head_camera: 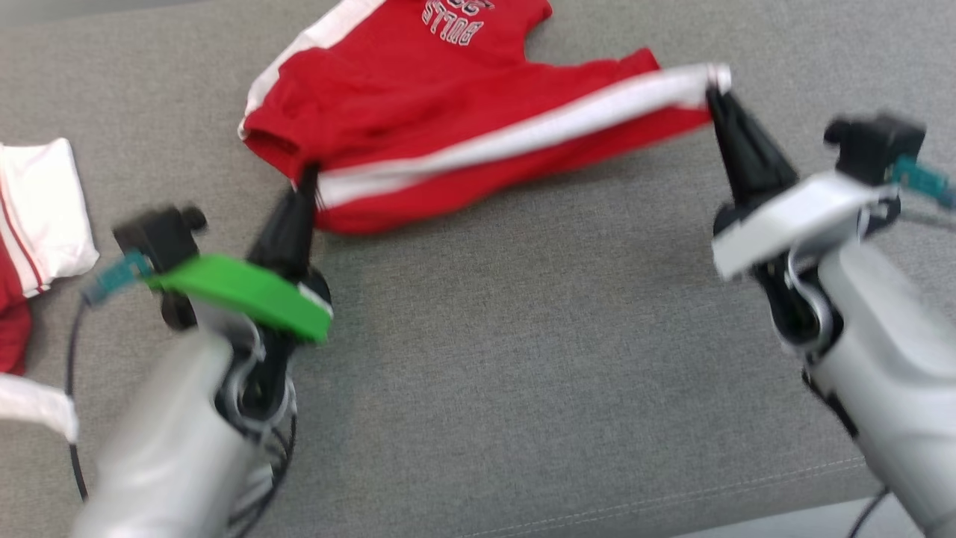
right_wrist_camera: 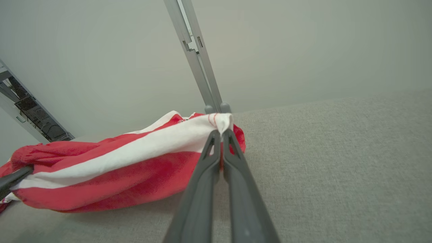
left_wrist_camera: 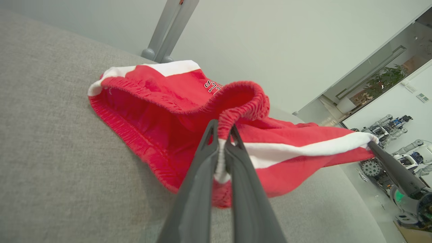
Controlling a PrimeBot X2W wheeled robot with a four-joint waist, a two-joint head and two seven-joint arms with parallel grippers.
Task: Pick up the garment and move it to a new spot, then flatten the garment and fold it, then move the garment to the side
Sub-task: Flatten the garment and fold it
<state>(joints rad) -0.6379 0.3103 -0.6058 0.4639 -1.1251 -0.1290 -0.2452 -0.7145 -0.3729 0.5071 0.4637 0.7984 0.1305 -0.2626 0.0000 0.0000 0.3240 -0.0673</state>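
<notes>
Garment (head_camera: pixel 418 112) sits upper middle of the frame on the grey cushion (head_camera: pixel 523 336), its striped edge strung lower left to upper right between my left gripper (head_camera: pixel 308 175) and right gripper (head_camera: pixel 715 93), each clamped onto it (bulk lying beyond).

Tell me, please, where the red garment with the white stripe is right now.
In the head view the red garment lies upper centre on the grey cushion, its striped near edge held between the left gripper and the right gripper.

Left claw (head_camera: pixel 307 175) and right claw (head_camera: pixel 715 94) are both pinched closed, held well apart, tips pointing forward.
</notes>
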